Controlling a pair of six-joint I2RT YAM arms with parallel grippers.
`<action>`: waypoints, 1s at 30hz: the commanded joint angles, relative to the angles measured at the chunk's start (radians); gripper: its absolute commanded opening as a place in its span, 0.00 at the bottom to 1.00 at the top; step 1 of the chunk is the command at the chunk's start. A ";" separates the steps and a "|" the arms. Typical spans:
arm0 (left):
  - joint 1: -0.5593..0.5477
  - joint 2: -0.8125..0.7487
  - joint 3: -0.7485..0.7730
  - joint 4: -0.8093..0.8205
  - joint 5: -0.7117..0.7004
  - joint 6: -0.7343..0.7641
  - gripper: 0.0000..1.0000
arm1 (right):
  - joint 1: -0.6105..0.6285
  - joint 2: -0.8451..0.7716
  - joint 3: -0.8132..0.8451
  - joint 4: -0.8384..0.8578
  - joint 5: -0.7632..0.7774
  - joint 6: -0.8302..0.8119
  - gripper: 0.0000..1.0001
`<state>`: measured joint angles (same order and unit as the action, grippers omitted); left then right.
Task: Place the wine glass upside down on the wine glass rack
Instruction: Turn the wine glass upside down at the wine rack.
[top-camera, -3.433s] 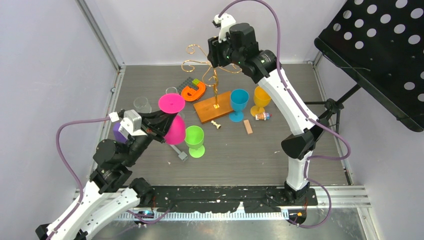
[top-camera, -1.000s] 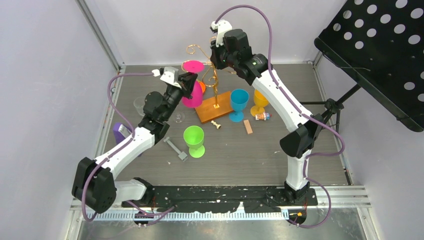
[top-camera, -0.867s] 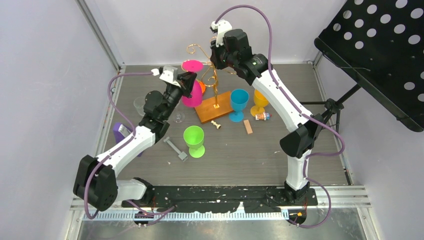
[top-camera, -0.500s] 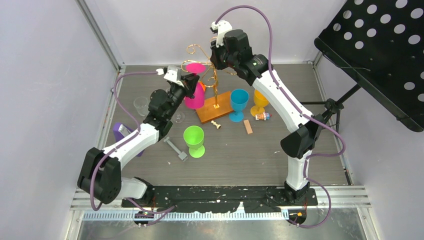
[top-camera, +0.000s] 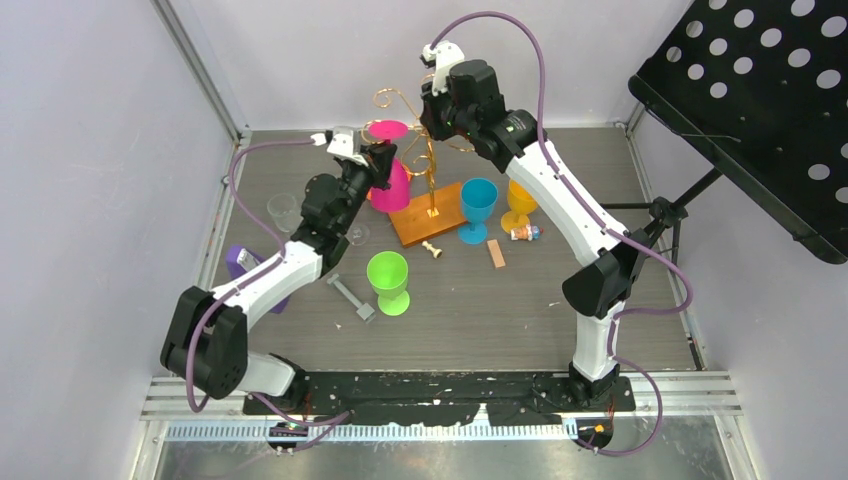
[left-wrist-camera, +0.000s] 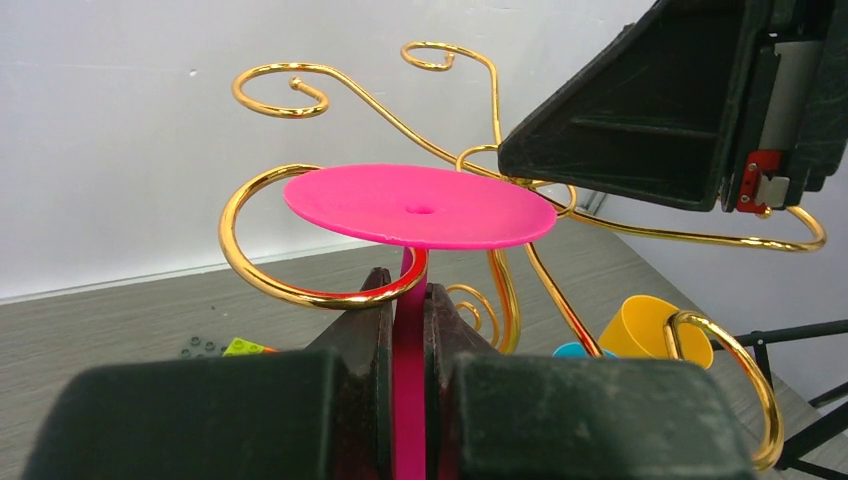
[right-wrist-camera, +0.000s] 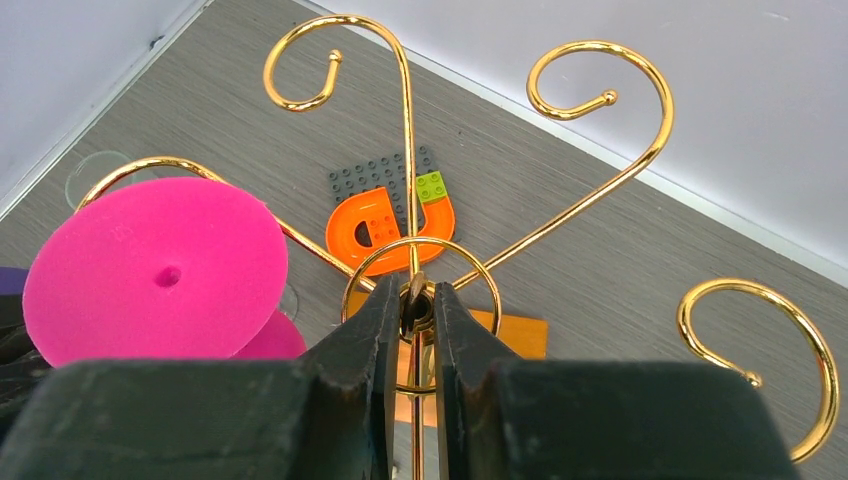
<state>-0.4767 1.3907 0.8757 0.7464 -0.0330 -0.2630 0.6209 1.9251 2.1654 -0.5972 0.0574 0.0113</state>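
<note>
Grey wood table (top-camera: 480, 300) sits inside pale walls (top-camera: 100, 100), and a big black board with round holes (top-camera: 760, 90) leans in on the right side. Two white and black arms reach up from the near edge, the right arm (top-camera: 570, 200) tall and bent, the left arm (top-camera: 270, 285) lower. In the middle at the back stands the wine glass rack (top-camera: 432, 165), a gold wire tree with curly arms on a flat orange-brown base (top-camera: 425, 215). The right gripper (right-wrist-camera: 418, 320) is pinched tight on the very top of the rack's middle post. The left gripper (left-wrist-camera: 408, 320) is squeezed tight on the stem of the pink wine glass (top-camera: 390, 185), which is upside down with its round foot on top. That foot sits just over one gold curl on the left side of the rack, and the stem is right at the mouth of that curl; I cannot tell if they touch. The black body of the right gripper hangs very near the pink foot, and more gold curls spread all around it. On the table by the base are a blue glass (top-camera: 478, 205) and a yellow glass (top-camera: 522, 195), with a green glass (top-camera: 388, 278) nearer the front. A clear glass (top-camera: 284, 210) and a purple thing (top-camera: 240, 265) are over on the left. An orange block (right-wrist-camera: 385, 225) lies behind the rack, and a grey bar (top-camera: 352, 297) and a small tan block (top-camera: 497, 254) lie on the table too
</note>
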 joint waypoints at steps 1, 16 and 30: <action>0.010 0.009 0.063 0.014 -0.118 -0.021 0.00 | 0.003 -0.031 -0.019 -0.052 -0.010 -0.005 0.05; 0.010 0.011 0.097 -0.076 -0.269 -0.046 0.00 | 0.003 -0.031 -0.024 -0.052 -0.012 0.003 0.06; 0.010 -0.005 0.025 0.033 -0.268 -0.014 0.00 | 0.003 -0.031 -0.031 -0.063 -0.008 0.026 0.05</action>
<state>-0.4957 1.4105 0.9314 0.6846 -0.2001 -0.3115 0.6250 1.9240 2.1559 -0.5747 0.0570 0.0139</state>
